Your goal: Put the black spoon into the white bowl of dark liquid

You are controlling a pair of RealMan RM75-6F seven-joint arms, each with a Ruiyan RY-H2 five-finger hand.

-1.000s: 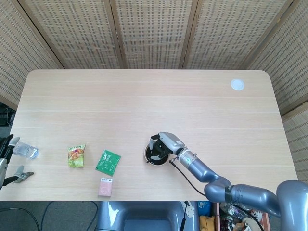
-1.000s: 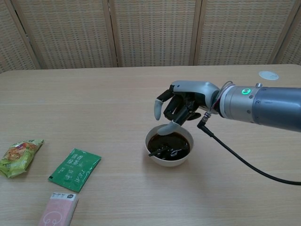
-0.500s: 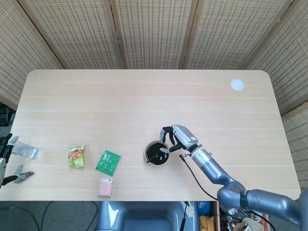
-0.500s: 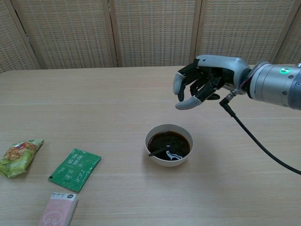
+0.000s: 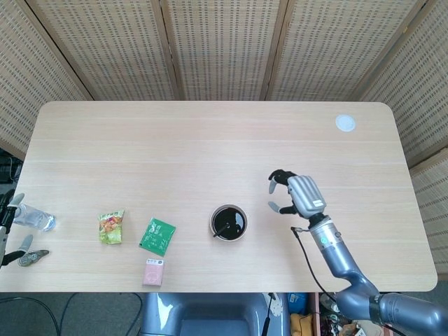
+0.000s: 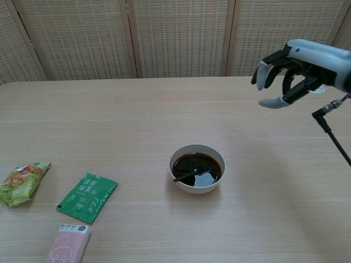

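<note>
bare table [image 5: 210,154] around white bowl [image 5: 229,222], green packet [image 5: 157,234] well left

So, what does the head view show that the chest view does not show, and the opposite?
Only the head view shows the left hand at the table's left edge and a clear bottle beside it. Only the chest view shows the TEA print on the green packet. Both show the white bowl with the black spoon in it, and the empty right hand.

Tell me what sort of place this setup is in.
Probably a robot test or lab space, not a home kitchen: a plain wooden table ringed by woven folding screens, with a white bowl of dark liquid and snack packets laid out like props, and a robot hand above it.
</note>
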